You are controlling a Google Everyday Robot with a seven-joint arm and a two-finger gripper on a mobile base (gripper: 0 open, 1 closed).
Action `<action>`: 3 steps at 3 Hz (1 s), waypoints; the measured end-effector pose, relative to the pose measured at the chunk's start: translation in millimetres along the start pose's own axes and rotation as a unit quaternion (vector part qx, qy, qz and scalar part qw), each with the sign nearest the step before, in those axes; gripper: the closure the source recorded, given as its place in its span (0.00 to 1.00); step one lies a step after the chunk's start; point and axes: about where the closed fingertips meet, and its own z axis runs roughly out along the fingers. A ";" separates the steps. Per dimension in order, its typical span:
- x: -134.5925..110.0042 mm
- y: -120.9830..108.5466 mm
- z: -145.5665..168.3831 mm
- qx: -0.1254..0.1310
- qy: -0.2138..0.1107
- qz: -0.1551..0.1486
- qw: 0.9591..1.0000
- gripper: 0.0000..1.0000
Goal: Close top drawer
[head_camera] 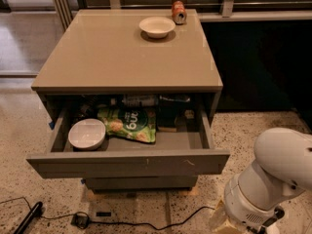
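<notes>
The top drawer (129, 164) is a wide grey handle-less drawer, pulled well out from the cabinet, with pale scratches on its flat front. Inside it lie a white bowl (87, 133) at the left and a green snack bag (127, 125) in the middle, with darker items behind them. My white arm (268, 179) rises at the lower right, to the right of the drawer's front corner and apart from it. My gripper is in view at the bottom edge.
The cabinet's tan top (122, 57) carries a white bowl (157, 27) and a can (179, 12) at the back. A lower drawer front (141, 183) shows under the open one. A black cable (146, 223) and a dark handle (29, 217) lie on the speckled floor.
</notes>
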 end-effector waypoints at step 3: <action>-34.1 -30.4 23.4 0.000 -0.018 -0.008 1.000 1.00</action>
